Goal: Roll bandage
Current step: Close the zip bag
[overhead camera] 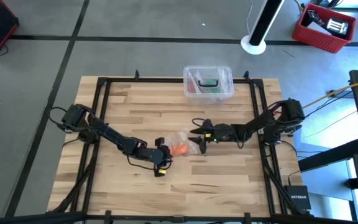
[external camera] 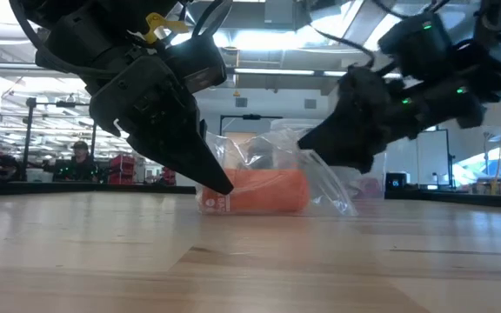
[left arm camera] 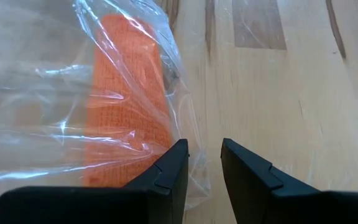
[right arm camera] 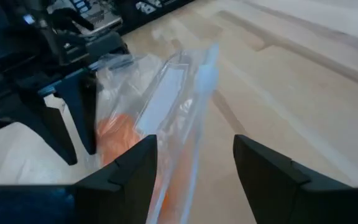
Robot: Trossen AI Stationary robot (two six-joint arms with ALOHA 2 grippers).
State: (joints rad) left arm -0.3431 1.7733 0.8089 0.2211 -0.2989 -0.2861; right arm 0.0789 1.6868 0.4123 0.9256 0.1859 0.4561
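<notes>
Bright orange, textured fabric bandage (left arm camera: 126, 106) enclosed in a crinkled clear plastic bag (external camera: 320, 178), lying mid-table on the pale wooden tabletop (overhead camera: 229, 180). At the table's far edge, a clear plastic box (overhead camera: 208, 83) holding red and green items, too small to identify. Left gripper (left arm camera: 202, 165) low beside the bag, fingers slightly parted, one fingertip touching the film, nothing clamped. Right gripper (right arm camera: 194, 163) spread wider, bag edge lying between its fingers; grip on it cannot be confirmed.

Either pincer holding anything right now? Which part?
Nothing is firmly held. The left pincer is open beside the bagged bandage; the right pincer straddles the bag's edge, not closed.
</notes>
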